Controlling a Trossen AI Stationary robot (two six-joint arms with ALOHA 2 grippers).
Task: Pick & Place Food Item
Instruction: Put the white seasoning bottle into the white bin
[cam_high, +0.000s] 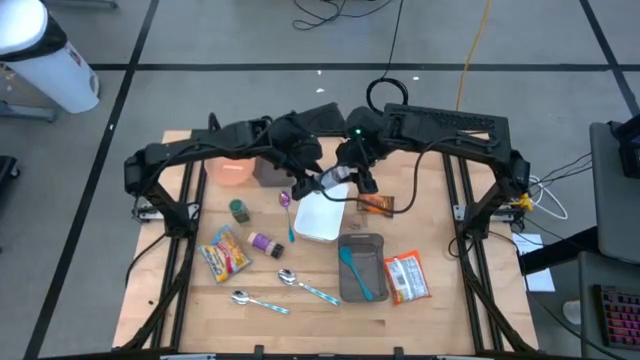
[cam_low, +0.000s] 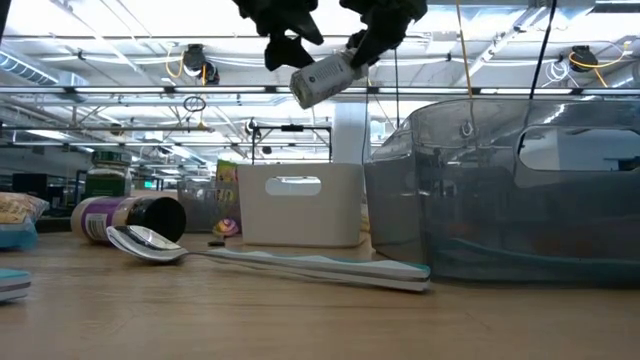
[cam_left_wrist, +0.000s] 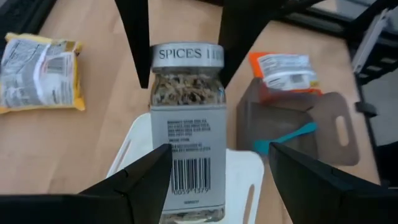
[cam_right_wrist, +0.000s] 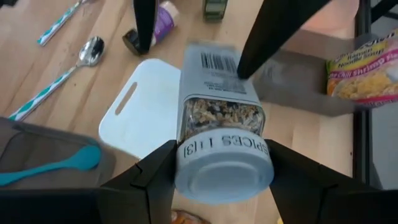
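Note:
A clear spice jar (cam_high: 335, 181) with a grey lid and a white barcode label hangs high above the table, over a white bin (cam_high: 320, 217). In the low view the jar (cam_low: 325, 76) is tilted. My right gripper (cam_right_wrist: 222, 155) is shut on its lid end. My left gripper (cam_left_wrist: 219, 152) is open, with its fingers on either side of the jar's base end (cam_left_wrist: 189, 186). One finger is close to the jar's side and the other stands clear of it. I cannot tell whether the left gripper touches the jar. My right gripper pinches the jar's grey lid (cam_right_wrist: 186, 168) between its two fingers, one on each side of the lid's rim. The fingers lie along the jar's length, coming from the table's right. The jar is lifted clear, lying tilted above the white bin.
Near the white bin stand a grey bin (cam_high: 360, 265) holding a teal spoon, an orange packet (cam_high: 377, 204), noodle packets (cam_high: 225, 255) (cam_high: 407, 277), a purple jar (cam_high: 265, 243), a green jar (cam_high: 240, 210), spoons (cam_high: 300, 285) and an orange bowl (cam_high: 232, 172).

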